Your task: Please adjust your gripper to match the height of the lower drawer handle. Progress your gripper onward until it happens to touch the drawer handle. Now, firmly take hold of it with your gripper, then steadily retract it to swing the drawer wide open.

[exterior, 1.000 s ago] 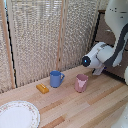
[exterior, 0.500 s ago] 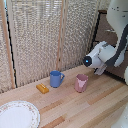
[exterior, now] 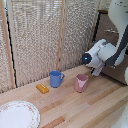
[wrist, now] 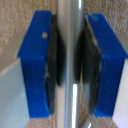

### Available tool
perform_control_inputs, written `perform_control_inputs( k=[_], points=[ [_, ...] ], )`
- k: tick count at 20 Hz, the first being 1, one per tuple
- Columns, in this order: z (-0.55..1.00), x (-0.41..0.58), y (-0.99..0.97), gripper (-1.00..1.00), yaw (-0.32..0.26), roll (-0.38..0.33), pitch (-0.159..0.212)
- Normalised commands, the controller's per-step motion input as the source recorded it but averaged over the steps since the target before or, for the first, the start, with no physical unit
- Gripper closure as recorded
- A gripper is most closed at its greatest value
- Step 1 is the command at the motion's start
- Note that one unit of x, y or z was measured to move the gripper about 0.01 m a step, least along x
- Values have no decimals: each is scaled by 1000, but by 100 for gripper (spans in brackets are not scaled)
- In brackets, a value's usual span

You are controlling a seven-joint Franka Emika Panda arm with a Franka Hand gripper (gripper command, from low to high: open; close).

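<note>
White arm reaches in from exterior view's right, wrist bent toward dark cabinet side. Gripper blue fingers closed in against silver bar, black pads touching both sides.

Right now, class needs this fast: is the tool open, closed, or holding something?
Tool: closed on the lower drawer handle, with a blue finger pressed against each side of the silver bar.

exterior view wide across table, wrist view close-up (blurred) — between fingers
</note>
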Motion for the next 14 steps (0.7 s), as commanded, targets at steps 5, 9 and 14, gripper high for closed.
perform_control_inputs(
  k=[5,9,14],
  points=[
    [0,161,791,100,40,152,91],
    [97,200,194,-100,77,0,53],
    [560,153,13,-100,-2,51,26]
  ],
)
